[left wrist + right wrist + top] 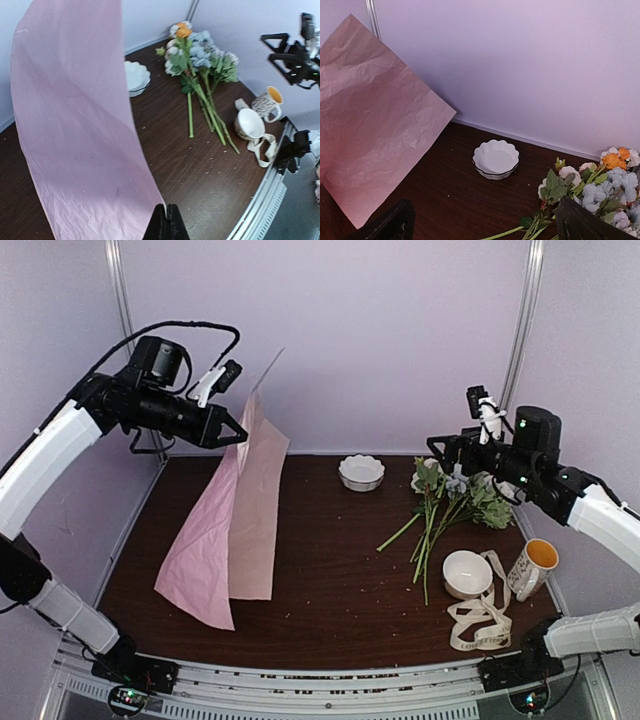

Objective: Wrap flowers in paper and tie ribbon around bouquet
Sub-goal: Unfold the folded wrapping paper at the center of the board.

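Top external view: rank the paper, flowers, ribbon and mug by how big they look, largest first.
1. paper, by far the largest
2. flowers
3. ribbon, as it lies looped
4. mug, though it looks close to the ribbon pile, so this last pair is unsure

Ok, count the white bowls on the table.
2: the scalloped bowl sits at the back middle; the round bowl sits on the right, between the flowers and the mug.
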`<state>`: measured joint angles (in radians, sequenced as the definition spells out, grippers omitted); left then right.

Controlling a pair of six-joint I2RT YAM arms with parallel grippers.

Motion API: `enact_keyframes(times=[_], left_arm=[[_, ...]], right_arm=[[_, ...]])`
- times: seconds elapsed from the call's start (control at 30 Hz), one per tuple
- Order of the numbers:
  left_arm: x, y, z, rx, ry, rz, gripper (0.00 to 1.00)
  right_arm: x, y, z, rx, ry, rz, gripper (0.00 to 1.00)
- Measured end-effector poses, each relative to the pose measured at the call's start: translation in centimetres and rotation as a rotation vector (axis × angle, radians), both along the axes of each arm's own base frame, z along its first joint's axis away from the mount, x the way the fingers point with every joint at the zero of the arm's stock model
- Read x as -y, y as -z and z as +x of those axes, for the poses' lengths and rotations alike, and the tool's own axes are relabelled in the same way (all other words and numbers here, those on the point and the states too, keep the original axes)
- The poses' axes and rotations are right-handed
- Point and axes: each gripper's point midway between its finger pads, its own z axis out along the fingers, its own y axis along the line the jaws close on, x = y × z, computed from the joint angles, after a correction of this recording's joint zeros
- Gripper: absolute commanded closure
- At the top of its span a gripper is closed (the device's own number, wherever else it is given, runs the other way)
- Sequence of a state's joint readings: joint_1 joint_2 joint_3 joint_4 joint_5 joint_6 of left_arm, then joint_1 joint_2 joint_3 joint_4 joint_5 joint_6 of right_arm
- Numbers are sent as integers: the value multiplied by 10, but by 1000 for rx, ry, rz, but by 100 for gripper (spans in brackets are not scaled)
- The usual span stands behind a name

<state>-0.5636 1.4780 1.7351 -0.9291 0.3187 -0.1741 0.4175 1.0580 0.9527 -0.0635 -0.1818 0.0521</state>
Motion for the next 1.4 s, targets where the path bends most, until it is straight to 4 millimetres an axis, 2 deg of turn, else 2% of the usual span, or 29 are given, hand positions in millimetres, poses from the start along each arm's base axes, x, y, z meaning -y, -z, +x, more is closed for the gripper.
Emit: enact_keyframes(times=[0.13,0.23,0.3,0.37,0.43,0.5,0.53,0.7,0.8,0.97,1.1,1.17,1.27,1.4], left_arm=[[16,-45,-40,44,148,-132,100],[19,-65,-65,62,230,-193,100],[9,-70,-66,71,220,-215,100],[-18,-63,-49,65,129,-213,100],[-54,-42,-20,40,-17,-176,100],[-84,-10,6,-15,-140,-119,100],[-100,15,19,-68,-202,-69,100],[-125,107,48,-252,-275,160,100],[-138,143,54,-310,-293,282,100],[-175,182,60,-359,-372,518,100],[-194,203,63,-391,-412,643,100],[-203,211,66,-397,-433,698,100],[-213,225,70,-411,-457,770,100],[-227,240,75,-427,-493,846,100]], right_arm=[[-21,3,3,-38,-75,-4,0],[-30,7,7,-65,-104,-1,0],[-33,9,10,-84,-107,5,1],[-36,11,14,-104,-103,8,2],[-39,14,18,-122,-98,9,1],[-45,18,18,-139,-97,2,1],[-48,21,17,-146,-101,-4,1],[-75,41,13,-195,-136,-51,2],[-99,64,14,-246,-165,-105,2],[-142,132,24,-391,-179,-285,3],[-158,199,27,-531,-187,-439,7],[-162,234,21,-604,-199,-520,8],[-168,276,7,-681,-226,-645,8],[-180,300,-20,-713,-287,-777,11]])
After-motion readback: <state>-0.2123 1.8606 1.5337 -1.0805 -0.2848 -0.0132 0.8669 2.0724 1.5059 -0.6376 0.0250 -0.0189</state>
